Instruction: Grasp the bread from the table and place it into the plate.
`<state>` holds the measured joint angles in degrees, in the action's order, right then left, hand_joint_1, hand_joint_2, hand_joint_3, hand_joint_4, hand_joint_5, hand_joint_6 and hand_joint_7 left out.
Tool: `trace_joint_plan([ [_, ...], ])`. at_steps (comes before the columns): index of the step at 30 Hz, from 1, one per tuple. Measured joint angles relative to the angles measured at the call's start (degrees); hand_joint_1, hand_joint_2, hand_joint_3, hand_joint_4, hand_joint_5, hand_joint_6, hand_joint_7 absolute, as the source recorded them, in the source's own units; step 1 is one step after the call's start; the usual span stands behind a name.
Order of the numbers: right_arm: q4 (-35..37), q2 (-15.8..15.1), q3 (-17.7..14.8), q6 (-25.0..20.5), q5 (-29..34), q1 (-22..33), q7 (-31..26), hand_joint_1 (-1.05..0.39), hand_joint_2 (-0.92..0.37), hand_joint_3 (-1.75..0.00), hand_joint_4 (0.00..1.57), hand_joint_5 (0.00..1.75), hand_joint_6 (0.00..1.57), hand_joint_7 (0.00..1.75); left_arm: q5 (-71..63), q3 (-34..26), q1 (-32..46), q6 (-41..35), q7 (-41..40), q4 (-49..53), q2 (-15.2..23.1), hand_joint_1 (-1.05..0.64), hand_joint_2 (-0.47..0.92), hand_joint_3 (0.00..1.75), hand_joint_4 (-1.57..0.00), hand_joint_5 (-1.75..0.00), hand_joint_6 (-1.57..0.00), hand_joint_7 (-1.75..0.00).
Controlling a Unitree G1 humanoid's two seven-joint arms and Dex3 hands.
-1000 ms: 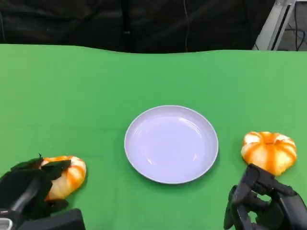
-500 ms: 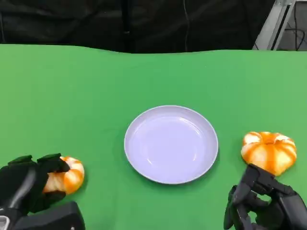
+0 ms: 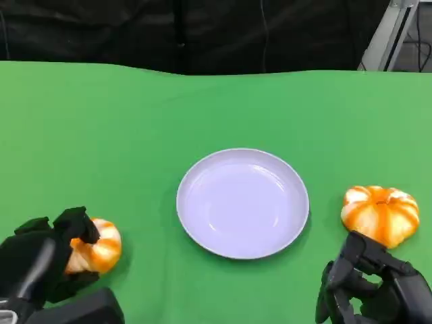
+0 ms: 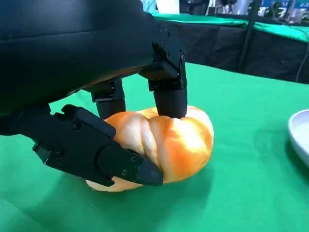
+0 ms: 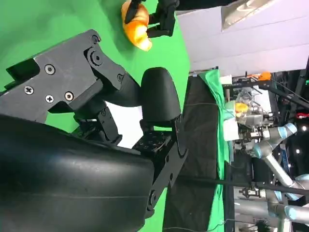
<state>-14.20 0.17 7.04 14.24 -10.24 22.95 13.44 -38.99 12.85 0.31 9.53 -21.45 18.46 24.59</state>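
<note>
— Now, left hand (image 3: 42, 260)?
— Clamped on the twisted orange bread roll (image 3: 96, 246), fingers (image 4: 170, 99) over the top, thumb under the near side. Resting on the green table (image 3: 135, 135), well left of the white plate (image 3: 243, 203), nearer the robot.
— Right hand (image 3: 368, 287)?
— Holding nothing; fingers curled inward. Well right of the plate and nearer the robot, just short of the pumpkin-shaped bread (image 3: 380, 214).

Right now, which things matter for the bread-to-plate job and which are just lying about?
Job:
- bread, gripped by left hand
- plate, bare
- second bread, by right hand

Lying about:
- black backdrop
- metal frame
</note>
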Motion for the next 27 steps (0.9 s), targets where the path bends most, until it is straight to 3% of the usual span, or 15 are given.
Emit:
trace_joint_plan([
  [10, 0.00, -0.06, -0.07, 0.00, 0.02, -0.02, -0.01, -0.12, -0.58, -1.21, 0.84, 1.75, 0.67, 1.69, 0.02, -0.48, 1.37, -0.77, 1.10, -8.03, -0.35, -0.05, 0.89, 0.36, -0.70, -1.75, -0.57, -1.75],
  [12, 0.00, -0.06, -0.07, -0.01, 0.01, -0.02, -0.01, -0.12, -0.58, -1.21, 0.84, 1.75, 0.67, 1.70, -0.13, -0.78, 1.35, -0.73, 1.75, -10.79, -0.24, -0.05, 0.85, 0.43, -0.71, -1.75, -0.59, -1.75],
  [14, 0.00, -0.07, -0.07, 0.00, 0.01, -0.06, -0.01, -0.12, -0.58, -1.21, 0.84, 1.75, 0.67, 1.70, -0.48, -1.01, 1.15, -0.71, 2.54, -13.60, -0.23, -0.05, 0.75, 0.61, -0.72, -1.75, -0.62, -1.75],
  [20, 0.30, -0.24, -1.00, -0.11, -0.89, -1.07, 0.38, -0.13, -0.57, -1.21, 0.84, 1.75, 0.67, 1.69, -1.72, -1.03, -2.40, -1.82, 6.16, -19.85, -0.91, -0.06, 0.69, 0.76, -0.74, -1.75, -0.63, -1.75],
  [24, 0.21, -0.16, -0.28, 0.15, -0.67, 0.33, 0.40, -0.12, -0.58, -1.22, 0.84, 1.75, 0.68, 1.69, -2.35, -0.50, -3.69, -2.99, 9.54, -24.22, -2.16, -0.09, 0.59, 0.93, -0.73, -1.75, -0.64, -1.75],
  [27, 0.15, 0.00, 0.27, 0.14, 0.03, 0.43, 0.19, -0.12, -0.57, -1.22, 0.85, 1.75, 0.68, 1.69, -2.96, 1.02, -7.63, -3.07, 11.24, -24.28, -3.71, -0.10, 0.56, 0.97, -0.74, -1.75, -0.65, -1.75],
])
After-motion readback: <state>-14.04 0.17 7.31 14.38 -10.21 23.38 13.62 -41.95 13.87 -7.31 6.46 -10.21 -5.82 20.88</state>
